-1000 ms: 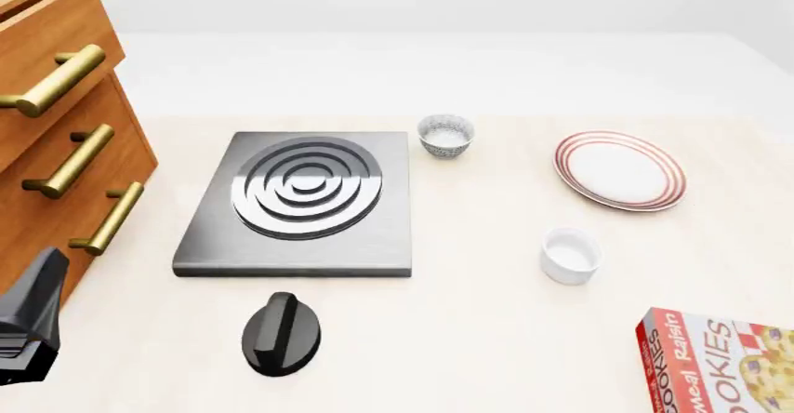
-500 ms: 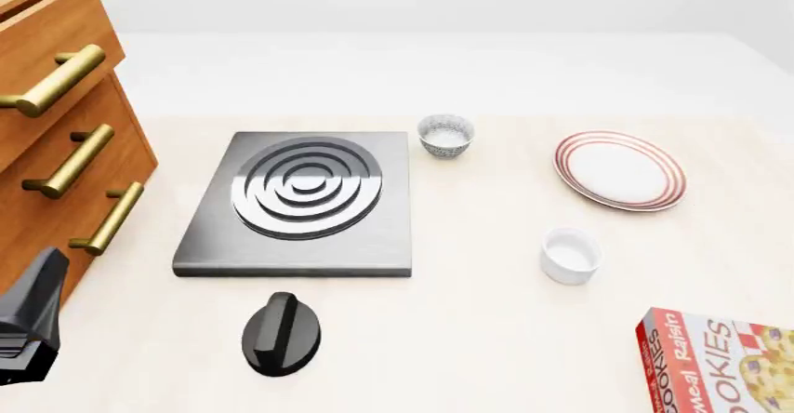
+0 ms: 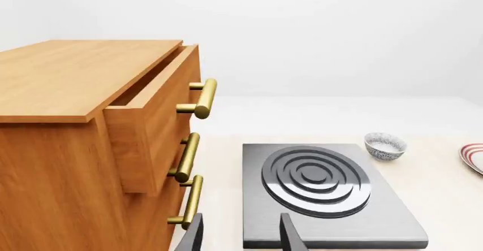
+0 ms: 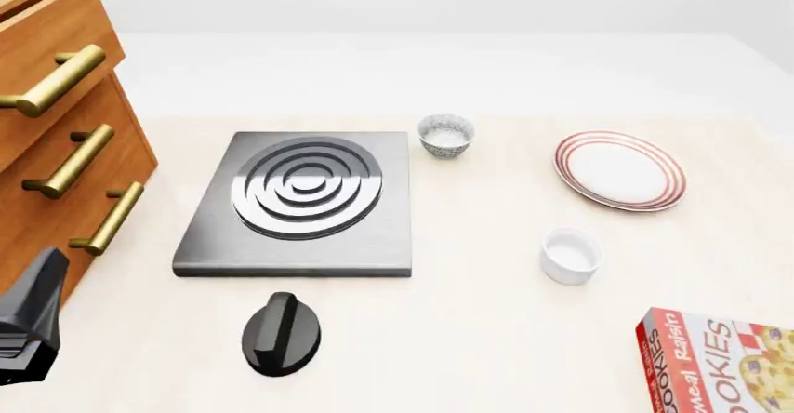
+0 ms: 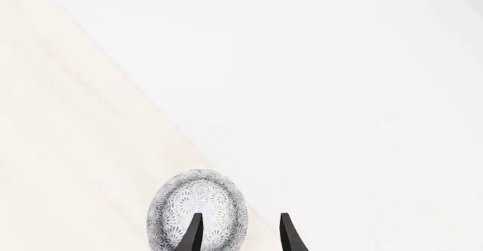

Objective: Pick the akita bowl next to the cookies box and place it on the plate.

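So, both sets of jaws are apart right now and holding nothing. My right gripper (image 5: 240,234) has its two dark fingers (image 5: 290,235) spread moderately wide. The akita bowl (image 5: 203,203) is right there at the tips. One finger crosses in front of its speckled side, and most of the bowl sits out past that finger rather than in the gap. I can't tell if the finger is actually touching it or just hanging in front. My camera looks at it at an angle so I mostly see the grey-blue pattern, and it sits by the line where the cream table (image 5: 53,121) meets the plain white beyond.

My left gripper (image 3: 240,237) has about the same spread, also with nothing in it. Straight ahead of those tips is the grey stove plate (image 3: 324,206) with its raised rings. The wooden cabinet (image 3: 68,138) is close on the outer side, with brass handles and its top drawer pulled partway out. Further out past the stove is the same speckled bowl (image 3: 386,146), upright, well apart from my left fingers.

From the front view, the plate (image 4: 619,170) is way across the table from my left jaws, nothing on it. A plain white cup (image 4: 571,255) stands between it and the cookies box (image 4: 720,362), which is cut off at the corner. A black knob (image 4: 282,332) sits on the near side of the stove.
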Available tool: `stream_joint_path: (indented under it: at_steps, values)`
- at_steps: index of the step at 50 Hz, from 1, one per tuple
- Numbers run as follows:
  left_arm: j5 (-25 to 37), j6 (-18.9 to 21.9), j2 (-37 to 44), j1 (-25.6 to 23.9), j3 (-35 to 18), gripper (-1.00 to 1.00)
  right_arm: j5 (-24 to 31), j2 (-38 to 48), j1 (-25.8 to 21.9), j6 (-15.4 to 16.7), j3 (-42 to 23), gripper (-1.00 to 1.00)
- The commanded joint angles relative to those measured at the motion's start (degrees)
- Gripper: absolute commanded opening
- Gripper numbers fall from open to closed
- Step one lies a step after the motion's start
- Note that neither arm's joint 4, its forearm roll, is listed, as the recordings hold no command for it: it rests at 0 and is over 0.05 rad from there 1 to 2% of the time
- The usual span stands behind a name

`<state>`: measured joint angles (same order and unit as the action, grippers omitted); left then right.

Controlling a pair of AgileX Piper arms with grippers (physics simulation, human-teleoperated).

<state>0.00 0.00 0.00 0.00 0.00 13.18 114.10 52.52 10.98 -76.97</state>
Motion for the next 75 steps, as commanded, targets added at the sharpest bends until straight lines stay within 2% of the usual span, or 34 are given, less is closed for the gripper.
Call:
stream_joint_path:
  at_steps: [1,36,43,44,67,75]
  values:
    - [0.0,0.0,0.0,0.0,0.0,1.00,-2.1,3.1,0.3,0.8,0.5,1.00]
    - [0.0,0.0,0.0,0.0,0.0,1.00,-6.7,10.6,1.0,3.2,1.9,1.00]
    - [0.0,0.0,0.0,0.0,0.0,1.00,-6.7,10.2,0.3,2.6,2.4,1.00]
    - [0.0,0.0,0.0,0.0,0.0,1.00,-6.6,10.1,0.2,2.5,2.5,-1.00]
    - [0.0,0.0,0.0,0.0,0.0,1.00,-2.3,-1.4,-1.5,-0.8,7.5,-1.00]
    - [0.0,0.0,0.0,0.0,0.0,1.00,-0.9,-5.6,-2.9,-2.9,9.0,-1.00]
